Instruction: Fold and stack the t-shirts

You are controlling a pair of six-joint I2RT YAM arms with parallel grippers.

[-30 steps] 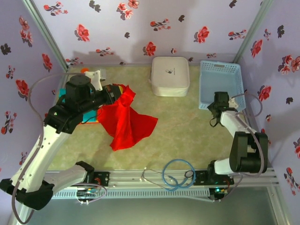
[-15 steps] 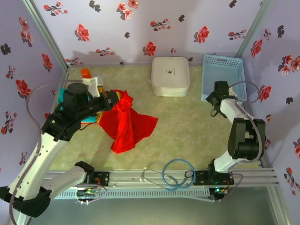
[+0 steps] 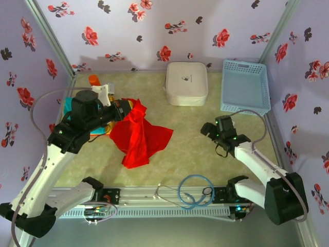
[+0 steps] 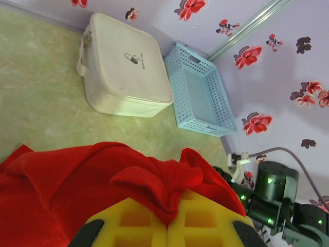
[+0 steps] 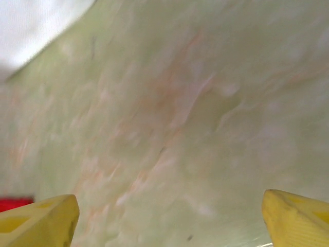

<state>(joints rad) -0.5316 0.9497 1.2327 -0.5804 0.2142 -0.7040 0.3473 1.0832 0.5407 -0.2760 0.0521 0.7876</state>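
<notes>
No fold is made yet: the left gripper [image 3: 125,108] is clenched on the crumpled red shirt [image 3: 140,138] at centre left, while the right gripper [image 3: 206,128] stands open and empty right of centre.

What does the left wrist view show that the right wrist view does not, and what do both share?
Left wrist view, not the right: the left tool shut on a fold of the red t-shirt, the white case, the light blue basket, the right arm. Right wrist view, not the left: the right tool, open and empty, and an unclear white blur at the top left corner. Both: the green table, and red cloth, just a sliver at the right wrist view's left edge.
</notes>
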